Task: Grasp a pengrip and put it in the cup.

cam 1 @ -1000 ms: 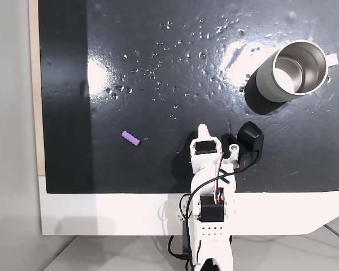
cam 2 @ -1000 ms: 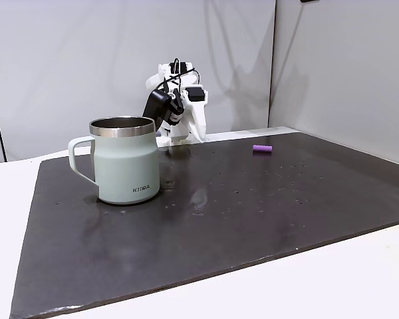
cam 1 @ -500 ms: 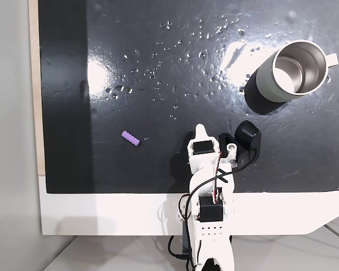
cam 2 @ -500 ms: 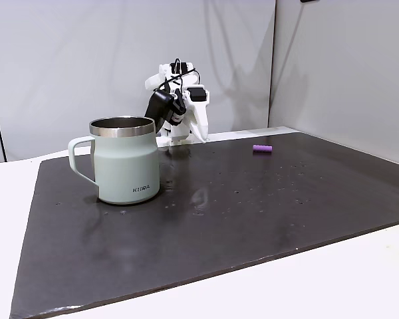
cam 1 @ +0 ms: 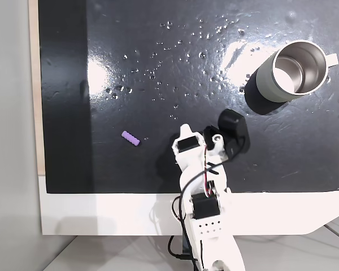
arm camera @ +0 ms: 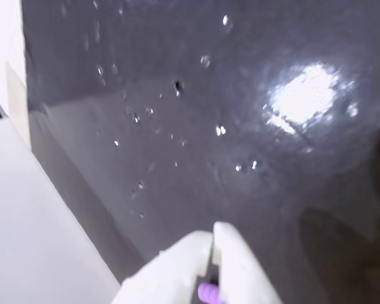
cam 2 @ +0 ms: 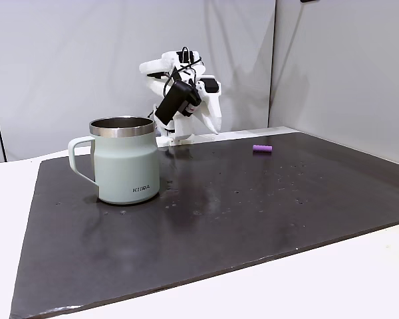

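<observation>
A fixed view, from above: the pengrip [cam 1: 130,139] lies flat on the dark mat [cam 1: 158,68], well left of the arm and untouched; the cup [cam 1: 291,70] stands upright at the mat's far right corner, mouth open and steel inside showing, ready to receive. The gripper [cam 1: 183,141] is angled toward the pengrip's side, which I judge to be the reach toward the grasp. A fixed view, from table level: the gripper [cam 2: 211,125] is raised above the mat behind the cup [cam 2: 126,159], the pengrip [cam 2: 263,148] well off to the right, nothing held. Wrist view: the white fingertips [arm camera: 223,247] sit closed against each other, only a thin seam between; the pengrip [arm camera: 209,293] peeks out at the bottom edge past them. Jaws must part before any pinch on so small a piece.
</observation>
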